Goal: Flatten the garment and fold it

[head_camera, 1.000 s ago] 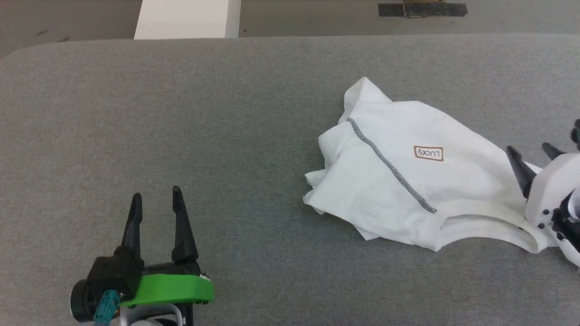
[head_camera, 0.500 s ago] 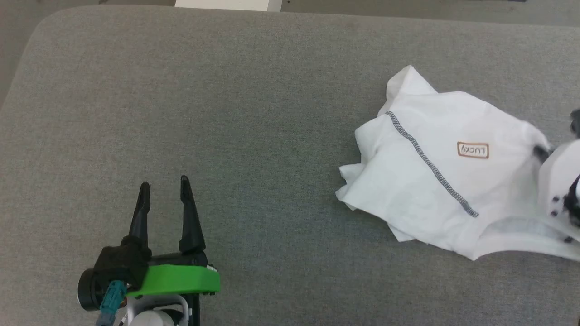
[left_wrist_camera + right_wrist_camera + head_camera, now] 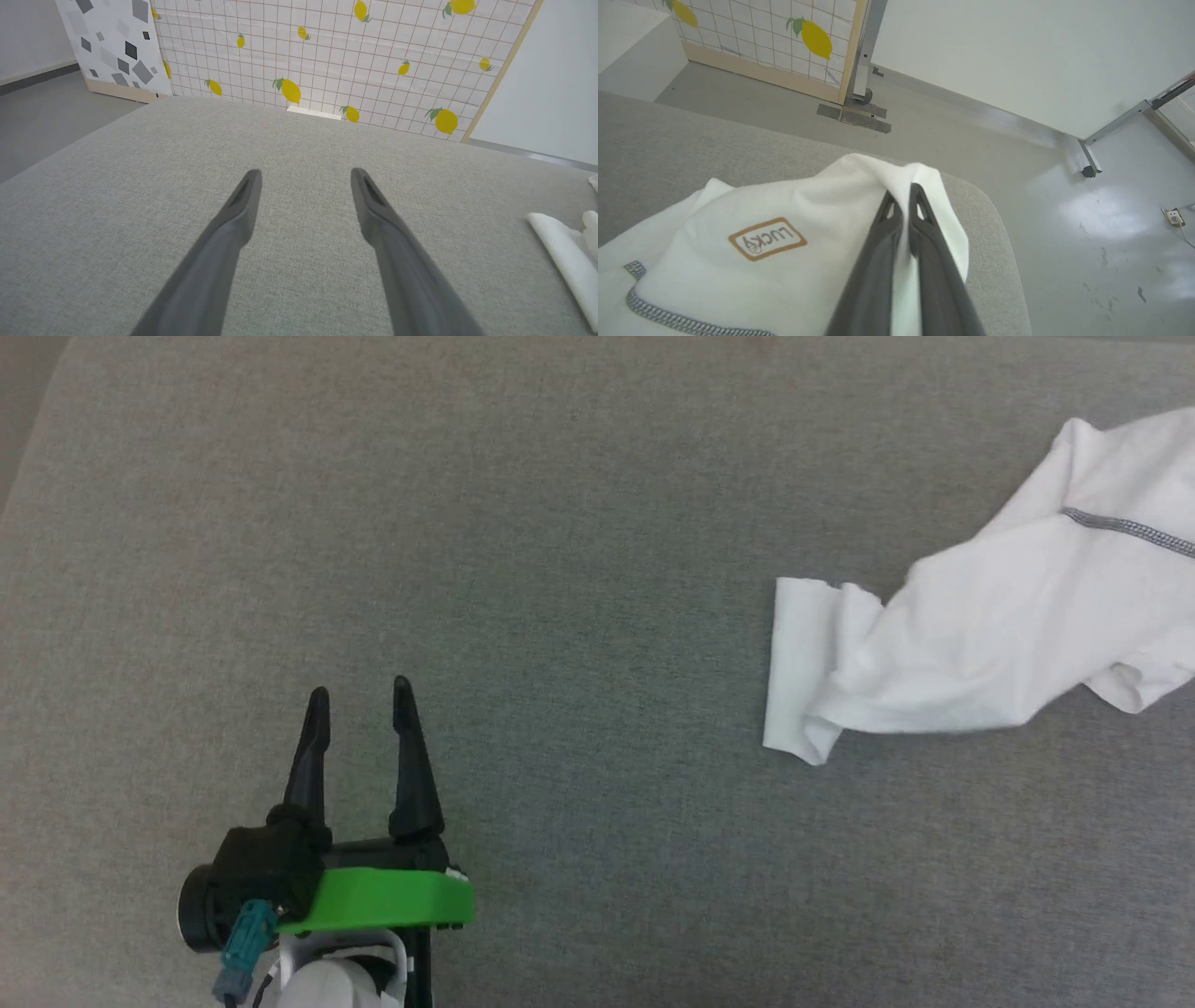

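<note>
Cloth of the garment (image 3: 738, 289) sits between the two dark fingers of your right gripper (image 3: 903, 196). The fingers are pressed nearly together and they pinch a white fold, which hangs down on both sides of them. You see this in the right wrist view, where the pinch is close to a rounded corner of the worktop (image 3: 668, 140), with the grey floor (image 3: 1017, 154) beyond it. Near the fingers, on their left in that view, is the brown-outlined patch (image 3: 767, 239) with the word LUCKY. A grey stitched line (image 3: 654, 312) runs along the lower part of the cloth.

In the head view the garment (image 3: 990, 635) is at the right edge of the worktop (image 3: 560, 569) and passes out of the picture on the right. One flat, narrow end points toward the middle of the worktop. The stitched line (image 3: 1130, 527) crosses the cloth near the picture's right border.

Your left gripper (image 3: 360, 691) is over the near left part of the worktop, well apart from the garment. Its fingers are spread, and the bare grey surface shows between them. In the left wrist view the left gripper (image 3: 304, 173) points to the far edge of the worktop (image 3: 303, 135), behind which stands a screen (image 3: 327, 46) printed with lemons. The white end of the garment (image 3: 560, 252) lies at the right.
</note>
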